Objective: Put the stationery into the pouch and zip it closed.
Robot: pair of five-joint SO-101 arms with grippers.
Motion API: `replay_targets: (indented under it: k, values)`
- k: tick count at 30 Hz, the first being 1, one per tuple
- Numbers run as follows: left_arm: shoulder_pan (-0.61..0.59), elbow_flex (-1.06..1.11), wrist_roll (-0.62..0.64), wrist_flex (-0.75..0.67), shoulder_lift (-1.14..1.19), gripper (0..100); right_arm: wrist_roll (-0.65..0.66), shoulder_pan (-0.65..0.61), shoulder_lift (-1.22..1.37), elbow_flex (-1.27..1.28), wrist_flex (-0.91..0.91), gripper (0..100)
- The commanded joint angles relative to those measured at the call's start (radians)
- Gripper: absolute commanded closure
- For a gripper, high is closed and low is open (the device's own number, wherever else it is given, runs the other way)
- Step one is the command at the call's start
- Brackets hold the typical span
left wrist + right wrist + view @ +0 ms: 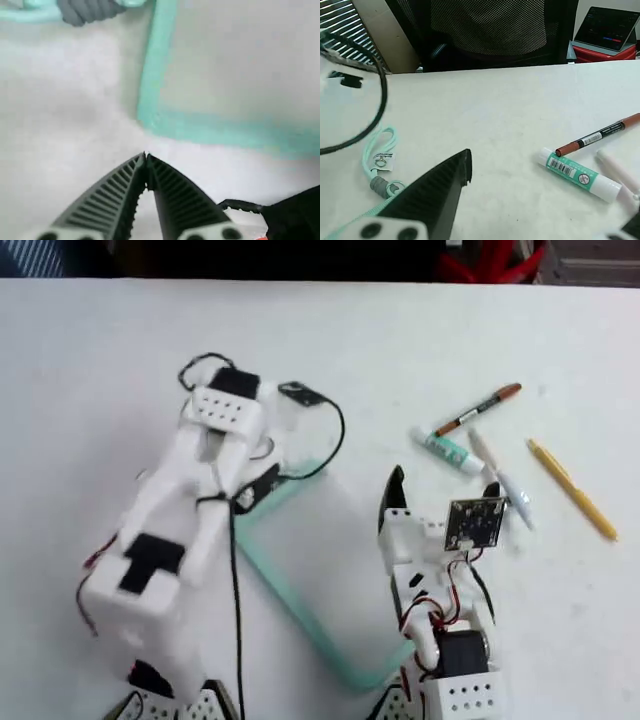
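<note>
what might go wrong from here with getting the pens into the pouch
1. The left end effector is shut beside a corner of the pouch, not gripping it, so the pouch may slide.
2. The glue stick, brown-capped pen and white pen lie crowded; grabbing one may scatter the others.
</note>
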Motion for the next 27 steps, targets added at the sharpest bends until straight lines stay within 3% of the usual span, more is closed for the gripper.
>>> replay_targets:
  k: [1,4,7,10,12,15,21,27]
  values:
    - [-0.016,0.086,-0.014,-0.011,-0.229,98,0.015,0.002,-0.004,0.006,-0.008,52.2]
    - [-0.059,0.173,-0.021,-0.037,-0.355,98,0.098,-0.031,-0.004,0.006,0.001,73.8]
    - [-0.093,0.307,-0.021,-0.094,-0.499,98,0.267,-0.074,-0.004,0.006,-0.018,95.9]
    - [-0.101,0.516,-0.012,-0.247,-0.645,98,0.413,-0.101,-0.002,0.006,-0.019,93.0]
    - [-0.101,0.657,0.017,-0.370,-0.728,98,0.416,-0.108,-0.002,0.006,-0.007,88.9]
    - [-0.102,0.807,0.157,-0.502,-0.812,97,0.416,-0.111,-0.002,-0.029,0.045,88.5]
    - [-0.131,0.911,0.322,-0.618,-0.828,82,0.423,-0.148,0.030,-0.175,0.268,98.1]
    - [-0.156,1.017,0.384,-0.707,-0.828,76,0.423,-0.150,0.369,-0.261,0.213,97.9]
